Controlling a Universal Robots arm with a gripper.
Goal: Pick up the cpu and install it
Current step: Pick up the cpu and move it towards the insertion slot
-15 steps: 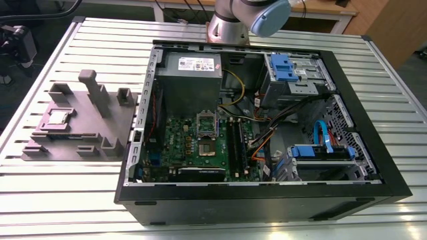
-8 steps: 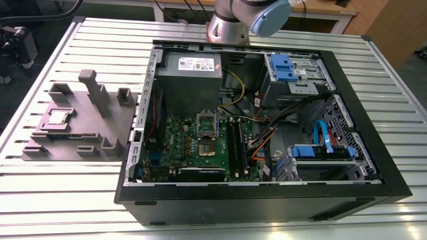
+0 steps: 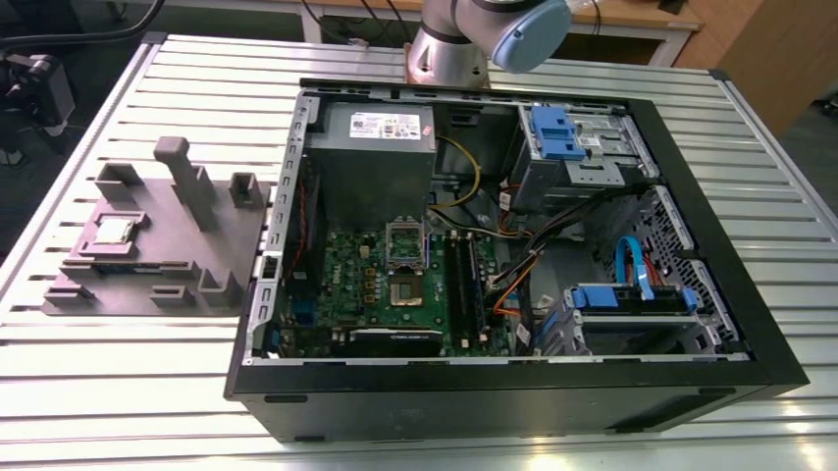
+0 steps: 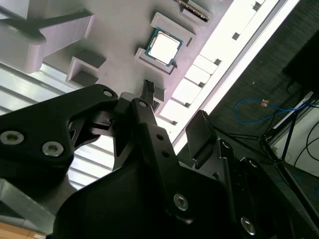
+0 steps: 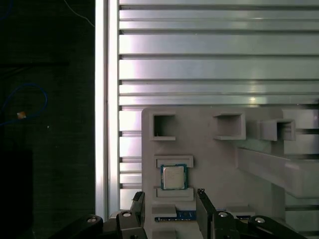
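Note:
The cpu [image 3: 116,231] is a small square chip with a silver top. It lies flat in a recess of the grey plastic fixture [image 3: 157,265], on the table at the exterior view's left. In both wrist views the cpu [image 5: 173,177] [image 4: 164,47] sits between two low ridges of the fixture. My gripper [image 5: 171,206] [image 4: 174,112] hangs above the fixture, well clear of the chip. It is open, its black fingers [image 5: 203,199] spread, with nothing between them.
An open black computer case [image 3: 524,392] lies on the slatted metal table [image 3: 131,392], with the motherboard and its cpu socket [image 3: 403,270] showing inside. The fixture carries tall upright blocks [image 3: 183,177]. The arm's joint [image 3: 485,29] is at the far edge. The table edge [image 5: 102,99] runs beside the fixture.

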